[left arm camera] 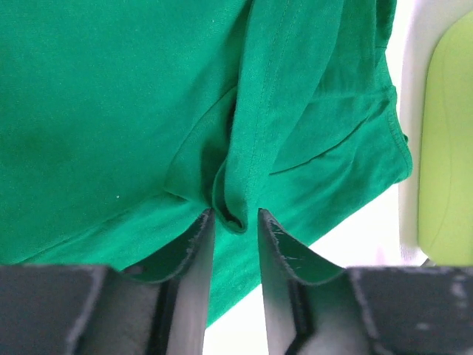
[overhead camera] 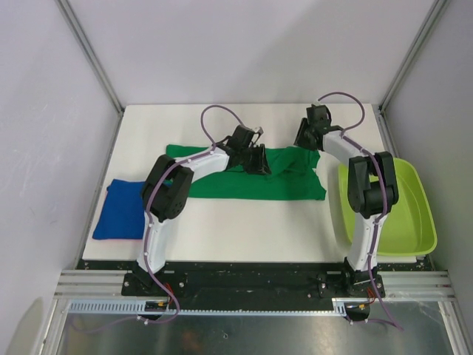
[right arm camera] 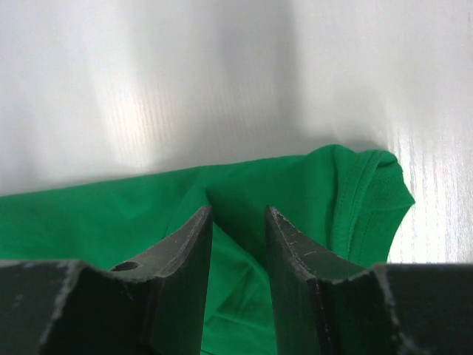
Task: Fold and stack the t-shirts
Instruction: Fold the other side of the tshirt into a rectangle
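The green t-shirt [overhead camera: 251, 183] lies spread and rumpled across the middle of the white table [overhead camera: 244, 229]. My left gripper [overhead camera: 257, 159] is down on its upper middle. In the left wrist view its jaws [left arm camera: 236, 213] stand open around a raised fold of the green t-shirt [left arm camera: 111, 111], with a sliver of room on the right side. My right gripper [overhead camera: 307, 140] is at the shirt's far right corner. Its jaws [right arm camera: 239, 211] are open and hover above the green t-shirt's far edge. The blue t-shirt [overhead camera: 122, 211] lies folded at the left edge.
A lime-green plastic tub [overhead camera: 403, 214] stands at the right of the table, beside the right arm, and its rim shows in the left wrist view [left arm camera: 447, 148]. Grey walls and metal frame posts enclose the table on three sides.
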